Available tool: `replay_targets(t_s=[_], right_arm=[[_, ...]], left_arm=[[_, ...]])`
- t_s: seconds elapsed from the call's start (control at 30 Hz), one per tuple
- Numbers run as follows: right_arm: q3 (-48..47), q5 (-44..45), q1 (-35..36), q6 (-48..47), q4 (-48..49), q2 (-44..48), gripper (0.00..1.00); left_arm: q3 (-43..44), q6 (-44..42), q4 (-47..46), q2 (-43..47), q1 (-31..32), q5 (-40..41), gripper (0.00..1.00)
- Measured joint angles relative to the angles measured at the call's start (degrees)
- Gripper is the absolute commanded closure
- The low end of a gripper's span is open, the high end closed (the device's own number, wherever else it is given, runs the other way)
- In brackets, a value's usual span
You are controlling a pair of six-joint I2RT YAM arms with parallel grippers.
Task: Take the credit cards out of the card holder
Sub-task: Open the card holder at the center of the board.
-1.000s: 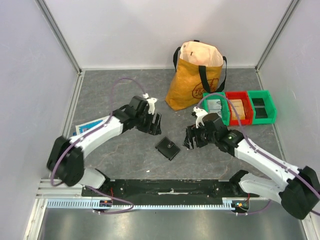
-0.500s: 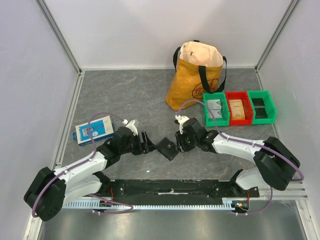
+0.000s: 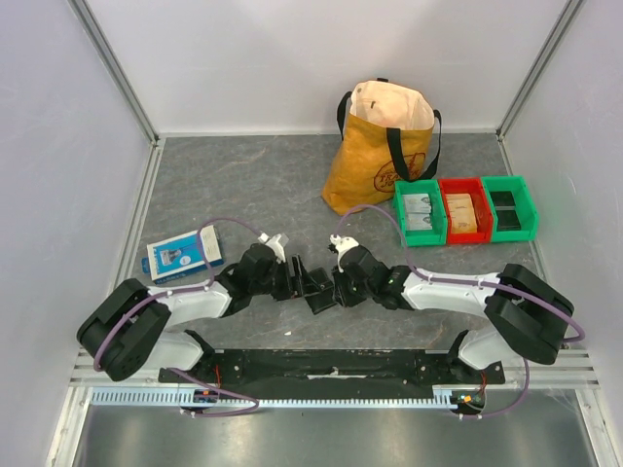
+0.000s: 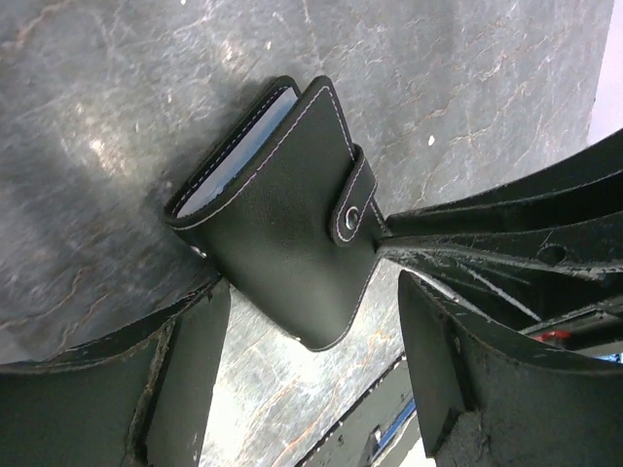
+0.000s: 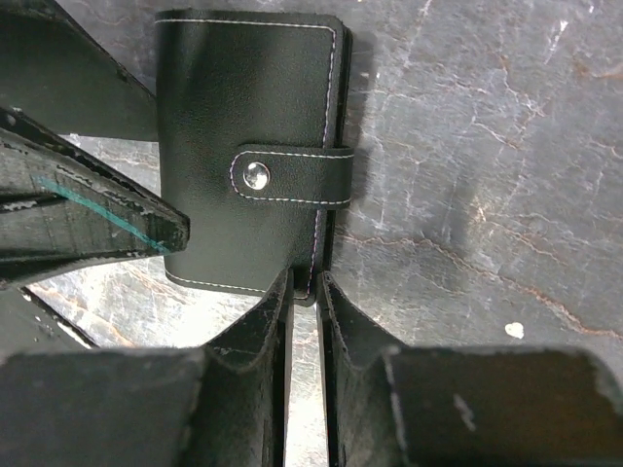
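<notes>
The black card holder (image 3: 317,286) lies folded on the table between both grippers, its strap snapped on a silver stud (image 5: 256,176). Pale edges of the credit cards (image 4: 237,144) show in the slit along its side; nothing else of them is visible. My right gripper (image 5: 304,282) is shut on the near corner of the card holder (image 5: 243,107), at the strap-side edge. My left gripper (image 4: 313,297) stands open, its two fingers on either side of one corner of the card holder (image 4: 282,224) without touching it. Seen from above, the left gripper (image 3: 298,280) and right gripper (image 3: 337,287) meet at the holder.
A blue-and-white flat box (image 3: 182,254) lies behind the left arm. A yellow bag (image 3: 382,146) stands at the back. Beside it are a green bin (image 3: 421,214), a red bin (image 3: 464,210) and another green bin (image 3: 510,207).
Both arms have come down and inward onto the card holder. The right gripper has closed on its corner. The left gripper has stayed open.
</notes>
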State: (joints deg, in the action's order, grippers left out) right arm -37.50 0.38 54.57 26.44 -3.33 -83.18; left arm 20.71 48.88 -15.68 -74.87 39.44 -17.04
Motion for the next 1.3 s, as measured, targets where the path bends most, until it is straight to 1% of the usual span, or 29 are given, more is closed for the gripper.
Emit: replay_targets(t_s=[0.13,0.3,0.4,0.5,0.67,0.77,0.87,0.9,0.93,1.03,1.13,1.3], right_arm=[[0.1,3.0,1.5,3.4,0.0,0.0,0.8],[0.2,5.7,2.8,5.9,0.2,0.0,0.8],[0.2,6.5,3.2,6.7,0.4,0.0,0.8],[0.2,7.3,3.7,7.1,0.4,0.0,0.8],[0.2,8.1,4.2,7.5,0.5,0.0,0.8],[0.2,8.8,4.4,7.5,0.5,0.0,0.79],[0.0,9.7,4.5,7.4,0.2,0.0,0.73],[-0.2,10.0,4.6,7.2,-0.3,0.0,0.7],[-0.6,10.4,4.7,7.0,-1.0,0.0,0.64],[-2.4,11.8,5.1,6.0,-2.9,0.0,0.56],[-4.9,13.4,5.3,5.0,-4.1,-0.2,0.52],[-9.5,15.8,5.3,3.7,-4.5,-2.9,0.51]], left_arm=[[0.8,0.1,-1.6,-1.8,0.5,0.6,0.31],[0.8,0.1,-1.5,-2.1,1.5,2.5,0.33],[1.3,0.1,-0.8,-2.2,2.0,3.6,0.39],[1.7,0.1,-0.1,-2.7,2.2,4.6,0.52],[2.0,0.0,1.0,-3.7,2.3,6.6,0.79],[2.3,0.3,0.8,-4.0,2.4,6.6,0.89],[2.5,0.3,0.6,-4.0,2.6,6.7,0.9],[2.5,0.3,0.5,-4.1,2.7,6.6,0.91],[2.5,0.4,0.4,-4.2,2.9,6.6,0.91],[2.6,0.8,0.3,-4.3,3.5,6.5,0.91],[2.6,1.0,0.3,-4.3,3.7,6.6,0.91],[2.6,1.2,0.3,-4.3,3.8,6.6,0.9]])
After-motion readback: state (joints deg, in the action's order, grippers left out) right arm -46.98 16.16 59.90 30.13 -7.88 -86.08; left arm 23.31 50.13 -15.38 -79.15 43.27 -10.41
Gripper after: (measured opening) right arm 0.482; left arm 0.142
